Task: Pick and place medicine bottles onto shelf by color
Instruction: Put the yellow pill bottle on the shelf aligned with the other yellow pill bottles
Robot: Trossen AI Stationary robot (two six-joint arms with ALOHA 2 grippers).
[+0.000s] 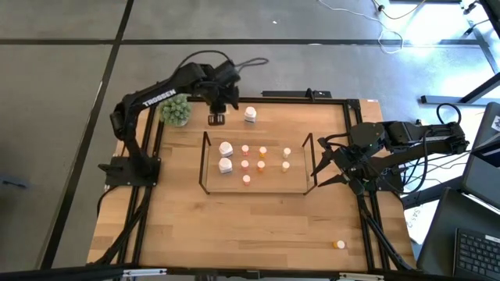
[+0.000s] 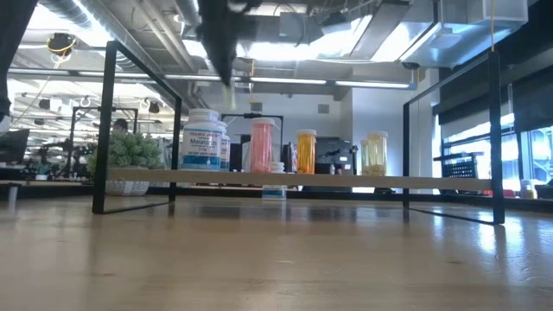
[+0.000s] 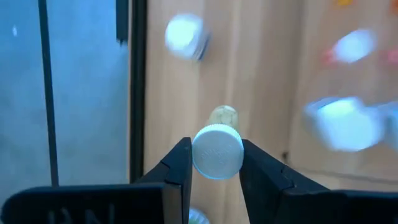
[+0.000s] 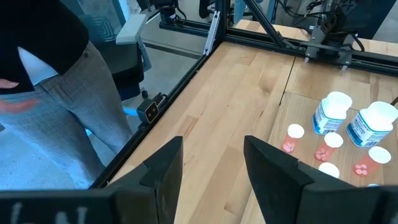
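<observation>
two big white bottles (image 1: 226, 155) and seven small ones on the shelf (image 1: 205, 164), left gripper (image 3: 217, 163) fingers clamped on a small white-capped bottle (image 3: 217, 151), right gripper (image 4: 212, 163) fingers apart

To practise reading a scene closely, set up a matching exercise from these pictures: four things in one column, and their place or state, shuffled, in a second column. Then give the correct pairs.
Things
1. left gripper
2. right gripper
3. green plant
4. lone orange bottle

Places or states
A. near the table's front right corner, far from the shelf
B. open and empty, at the table's right edge
C. at the table's back left, beside the left arm
D. shut on a white-capped bottle, behind the shelf

Pairs: 1-D, 2-B, 3-C, 4-A
</observation>
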